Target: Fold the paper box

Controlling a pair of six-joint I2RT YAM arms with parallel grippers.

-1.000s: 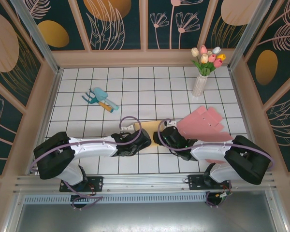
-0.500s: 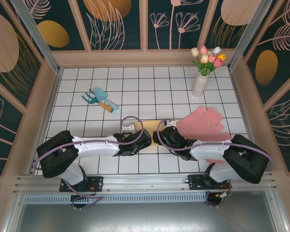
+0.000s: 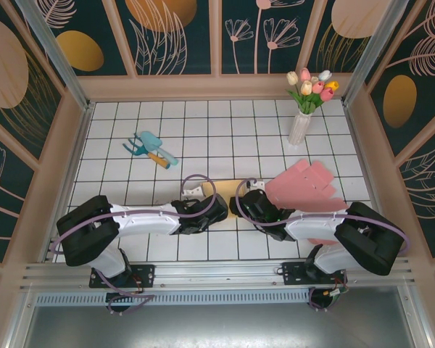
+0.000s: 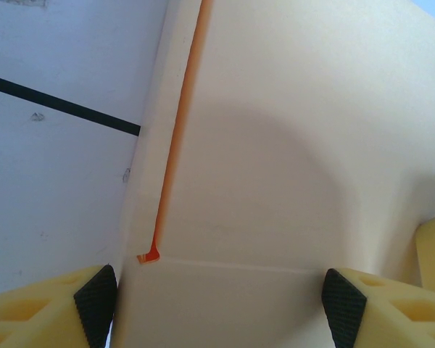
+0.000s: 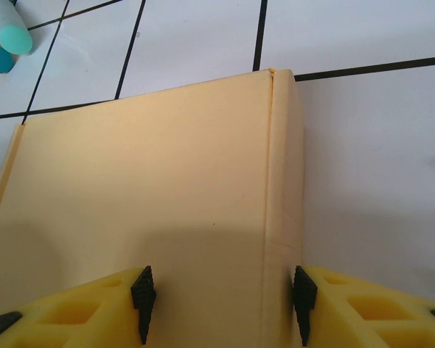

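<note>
On white tiled tabletop (image 3: 225,130), paper box (image 5: 145,203), floral-panelled walls (image 3: 167,36) around

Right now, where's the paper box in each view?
Top external: paper box, a cream patch at lower centre.
Left wrist: box across centre and right, tile at left.
Right wrist: box centre-left, running to the bottom edge.
Shared landmark: black grid lines of the white tiled table.
</note>
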